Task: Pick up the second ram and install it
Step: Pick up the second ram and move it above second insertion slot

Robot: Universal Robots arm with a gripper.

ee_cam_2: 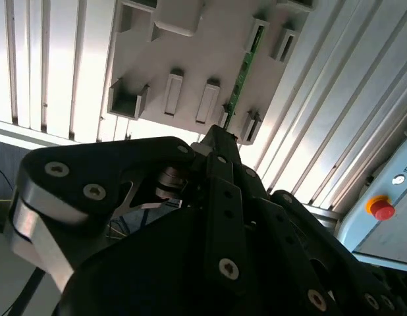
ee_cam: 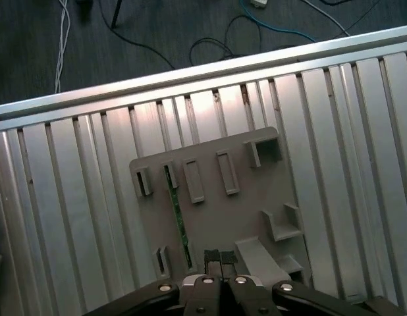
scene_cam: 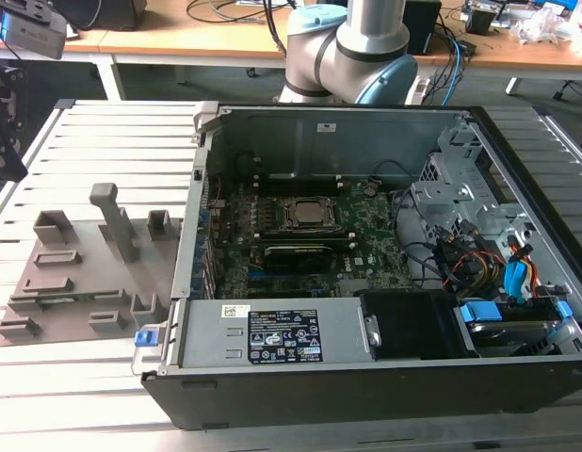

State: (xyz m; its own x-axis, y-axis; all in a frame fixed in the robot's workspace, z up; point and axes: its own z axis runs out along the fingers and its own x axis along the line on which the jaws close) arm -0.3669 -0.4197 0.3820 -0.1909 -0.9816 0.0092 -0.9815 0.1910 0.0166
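Observation:
The second ram [ee_cam: 180, 220] is a thin green stick standing on edge in a slot of the grey holder tray [ee_cam: 223, 217]. In the second wrist view the ram [ee_cam_2: 242, 72] runs along the tray [ee_cam_2: 190, 56] just past my fingertips. In the exterior view it shows as a faint green strip [scene_cam: 65, 299] along the tray's near side [scene_cam: 84, 273]. My gripper [ee_cam: 218, 255] hovers well above the tray, beside the ram's line and apart from it, shut with nothing between its black fingers. Its tip [ee_cam_2: 220, 135] points toward one end of the ram.
An open computer case [scene_cam: 366, 377] lies at the exterior view's right of the tray, with the motherboard and CPU socket [scene_cam: 305, 215] exposed. The slatted metal table [ee_cam: 72, 197] ends at a rail, with floor and cables beyond. A red emergency button [ee_cam_2: 381, 209] sits nearby.

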